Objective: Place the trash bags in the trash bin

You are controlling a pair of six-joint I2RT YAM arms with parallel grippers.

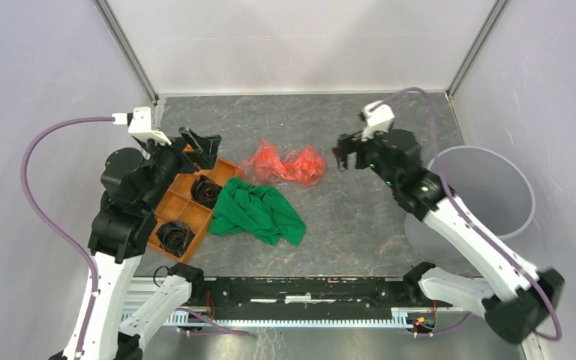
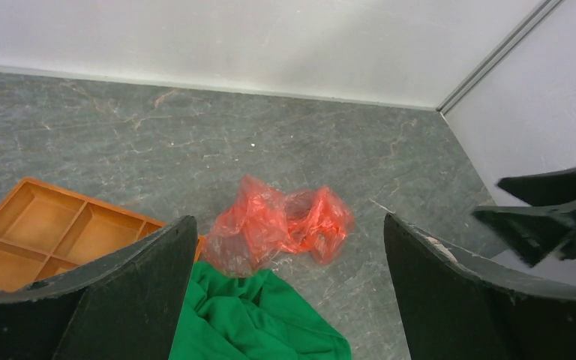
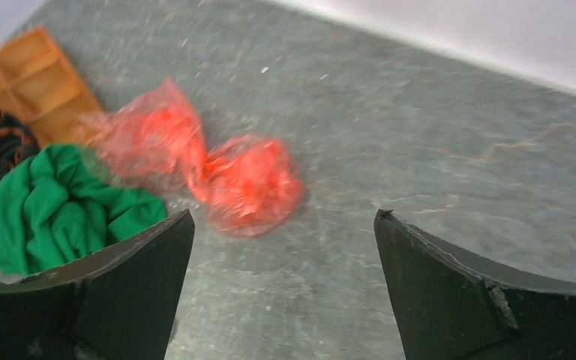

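The red-pink trash bag [image 1: 283,164] lies crumpled on the table's middle, touching the far edge of a green cloth. It also shows in the left wrist view [image 2: 279,223] and in the right wrist view [image 3: 202,163]. The translucent grey-white trash bin [image 1: 482,201] stands at the right, partly behind my right arm. My right gripper [image 1: 344,154] is open and empty, just right of the bag. My left gripper [image 1: 199,146] is open and empty over the orange tray, left of the bag. In the wrist views both grippers [image 2: 291,225] [image 3: 283,217] stand wide apart with nothing between the jaws.
An orange compartment tray [image 1: 181,208] with black rolls [image 1: 207,190] sits at the left. A green cloth [image 1: 259,213] lies beside it, in front of the bag. Grey walls close in the table on three sides.
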